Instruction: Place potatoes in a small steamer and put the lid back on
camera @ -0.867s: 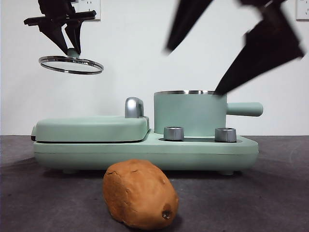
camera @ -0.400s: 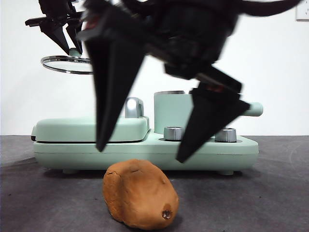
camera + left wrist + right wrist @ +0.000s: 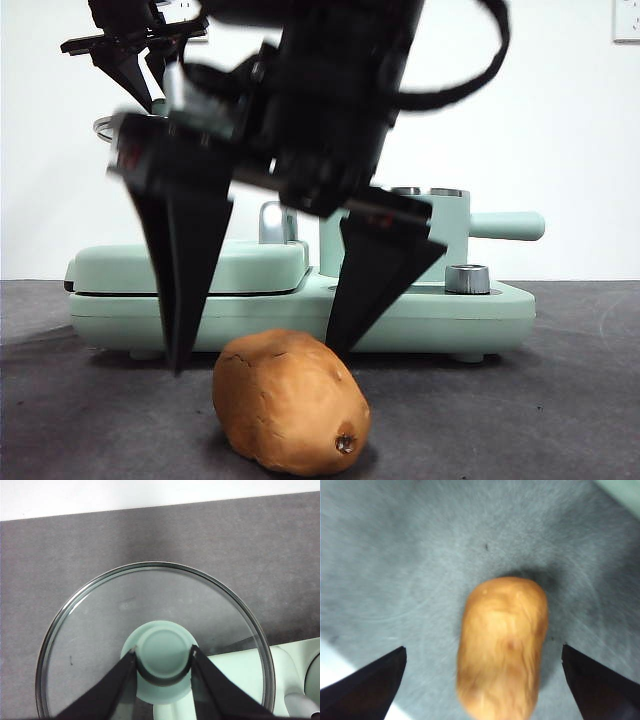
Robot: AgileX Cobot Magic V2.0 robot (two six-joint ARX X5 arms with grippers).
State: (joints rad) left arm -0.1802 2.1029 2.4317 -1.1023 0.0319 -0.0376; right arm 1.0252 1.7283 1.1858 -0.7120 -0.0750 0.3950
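Hidden: my right gripper (image 3: 255, 360) and its arm fill the middle of the front view, blurred, covering most of the small steamer (image 3: 450, 240); only the pot's right wall, part of the steel rim and its stubby handle show.
Cut off: the lid (image 3: 104, 128) shows in the front view only as a sliver of steel rim beside the arm; in the right wrist view the potato's (image 3: 502, 647) near end is soft with blur.
Right gripper, state: jaws spread wide, one on each side of the potato (image 3: 290, 400), not touching it; the tips hang just above the table.
Left gripper, state: my left gripper (image 3: 162, 662) is clamped on the lid's mint-green knob (image 3: 162, 655), the glass disc (image 3: 100, 630) hanging level beneath it, high at the upper left of the front view (image 3: 135, 75).
Potato, place: lying on the dark grey table (image 3: 560, 400), in front of the mint-green cooker base (image 3: 500, 310), well apart from the steamer.
Surroundings: the flat green griddle cover (image 3: 110, 265) lies on the base's left half; one steel dial (image 3: 467, 278) is visible under the pot.
Only in the wrist views: the left one shows the table through the lid's glass and a corner of the cooker; the right one shows the open gap on both sides of the potato.
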